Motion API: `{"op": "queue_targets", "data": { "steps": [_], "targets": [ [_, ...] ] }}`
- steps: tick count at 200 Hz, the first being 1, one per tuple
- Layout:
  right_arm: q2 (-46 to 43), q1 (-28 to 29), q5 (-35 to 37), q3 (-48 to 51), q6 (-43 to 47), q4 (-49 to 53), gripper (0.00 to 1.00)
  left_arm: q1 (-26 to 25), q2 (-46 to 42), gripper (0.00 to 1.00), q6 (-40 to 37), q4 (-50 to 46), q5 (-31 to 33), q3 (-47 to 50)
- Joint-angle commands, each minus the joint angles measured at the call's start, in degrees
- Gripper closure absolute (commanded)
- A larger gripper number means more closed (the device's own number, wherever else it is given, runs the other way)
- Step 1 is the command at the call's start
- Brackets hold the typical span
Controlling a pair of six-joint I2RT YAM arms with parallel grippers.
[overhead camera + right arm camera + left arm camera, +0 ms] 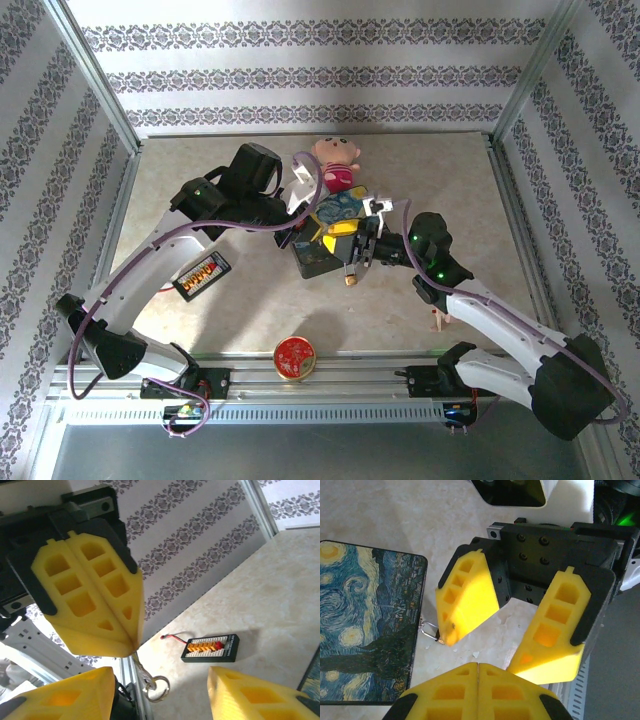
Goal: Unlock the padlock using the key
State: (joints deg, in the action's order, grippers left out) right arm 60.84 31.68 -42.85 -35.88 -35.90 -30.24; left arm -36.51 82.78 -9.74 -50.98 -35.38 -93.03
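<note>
Half open, right pincer point(485, 652) empty; left pincer point(131, 642) tight on the key point(141, 669), its ring point(167, 685) below.

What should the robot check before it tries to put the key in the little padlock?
1. Key held: the left gripper is shut on it, with the key ring dangling below. Ok.
2. Padlock found: its shackle peeks out beside the painted tin box, close to the right gripper. Ok.
3. Padlock held steady: the right gripper is open, not clamped on it. Not ok.
4. Padlock turned the right way for the key: mostly hidden. Cannot tell.
5. Key lined up with padlock: cannot tell.
</note>
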Motion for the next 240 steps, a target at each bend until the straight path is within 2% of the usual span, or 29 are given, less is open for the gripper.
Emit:
{"op": "queue_targets", "data": {
  "steps": [1, 67, 132, 198, 240],
  "targets": [
    [0.57, 0.72, -3.52, -2.39, 1.35, -3.59, 0.52, -0.42, -1.44, 1.00, -0.16, 2.26, -1.19, -0.06],
    [3.73, 1.74, -7.19, -4.72, 1.54, -4.06, 0.63, 0.12, -1.82, 1.00, 1.94, 5.32, -3.98, 0.49],
    [2.68, 1.41, -6.09, -3.60, 1.74, -4.39, 0.72, 1.60, -3.56, 1.00, 3.28, 6.77, -4.35, 2.38],
    [0.96, 0.93, -5.66, -2.53, 1.42, -4.57, 0.91, 2.58, -3.76, 1.00, 4.32, 8.50, -5.20, 3.42],
    [0.76, 0.75, -5.40, -2.00, 1.25, -4.65, 0.92, 3.29, -4.03, 1.00, 6.37, 11.01, -6.36, 4.44]
  ]
}}
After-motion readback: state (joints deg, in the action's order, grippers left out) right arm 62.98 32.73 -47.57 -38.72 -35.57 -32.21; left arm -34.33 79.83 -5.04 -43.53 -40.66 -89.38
